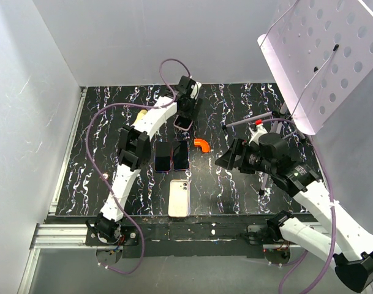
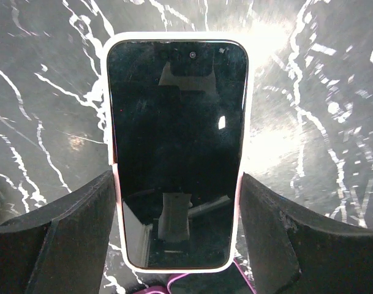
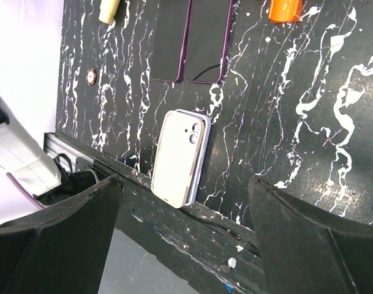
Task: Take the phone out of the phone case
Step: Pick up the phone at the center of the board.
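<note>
The left gripper [image 2: 177, 187] is at the far middle of the table [image 1: 235, 98], its fingers [image 2: 82, 233] closed against both long sides of the pale case [image 2: 174, 35]. The phone [image 2: 177, 122] lies in it, screen up. The right gripper [image 3: 186, 208] hangs wide apart, holding nothing, over the right middle, beyond and to the right of a cream phone [image 3: 177, 156]

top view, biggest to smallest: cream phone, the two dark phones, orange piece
1. cream phone, though it lies nearest the camera, so its lead is unsure
2. left dark phone and right dark phone: they look alike, so no ranking between them
3. orange piece
</note>
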Action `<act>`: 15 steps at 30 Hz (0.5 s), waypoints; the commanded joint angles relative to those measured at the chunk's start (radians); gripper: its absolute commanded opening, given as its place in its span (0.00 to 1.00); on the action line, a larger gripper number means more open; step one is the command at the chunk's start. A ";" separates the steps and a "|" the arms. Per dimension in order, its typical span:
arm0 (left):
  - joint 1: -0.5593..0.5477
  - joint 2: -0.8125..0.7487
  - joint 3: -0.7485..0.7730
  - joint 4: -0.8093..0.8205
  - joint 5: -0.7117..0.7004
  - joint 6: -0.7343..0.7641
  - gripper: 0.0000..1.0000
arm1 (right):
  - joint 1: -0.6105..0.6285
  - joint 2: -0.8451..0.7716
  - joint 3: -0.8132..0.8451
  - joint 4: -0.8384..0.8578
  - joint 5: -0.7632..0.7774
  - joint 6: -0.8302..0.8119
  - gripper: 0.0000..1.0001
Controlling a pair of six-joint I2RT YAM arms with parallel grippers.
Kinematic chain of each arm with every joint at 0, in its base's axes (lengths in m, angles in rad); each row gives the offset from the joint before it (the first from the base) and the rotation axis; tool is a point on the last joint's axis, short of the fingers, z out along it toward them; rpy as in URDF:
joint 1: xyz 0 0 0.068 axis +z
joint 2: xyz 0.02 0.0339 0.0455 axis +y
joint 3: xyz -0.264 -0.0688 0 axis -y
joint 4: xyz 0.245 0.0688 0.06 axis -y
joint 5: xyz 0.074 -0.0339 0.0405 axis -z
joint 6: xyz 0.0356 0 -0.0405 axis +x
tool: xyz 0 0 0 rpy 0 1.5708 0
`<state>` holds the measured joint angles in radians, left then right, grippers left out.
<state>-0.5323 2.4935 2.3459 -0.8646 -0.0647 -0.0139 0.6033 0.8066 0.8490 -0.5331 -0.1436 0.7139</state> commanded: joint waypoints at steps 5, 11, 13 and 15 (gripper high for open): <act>0.005 -0.391 -0.188 0.039 -0.037 -0.286 0.00 | -0.002 0.086 0.032 0.011 -0.019 0.025 0.90; 0.015 -0.819 -0.721 0.156 0.046 -0.674 0.00 | 0.013 0.152 -0.005 0.229 -0.191 -0.019 0.86; 0.018 -0.968 -0.925 0.222 0.118 -0.795 0.00 | 0.048 0.207 0.004 0.298 -0.209 -0.034 0.83; 0.018 -1.074 -1.043 0.260 0.158 -0.907 0.00 | 0.108 0.259 0.031 0.344 -0.182 -0.027 0.82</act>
<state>-0.5205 1.6215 1.4899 -0.7330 -0.0177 -0.6125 0.6308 0.9901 0.8478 -0.3714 -0.2775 0.7105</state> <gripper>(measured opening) 0.698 0.831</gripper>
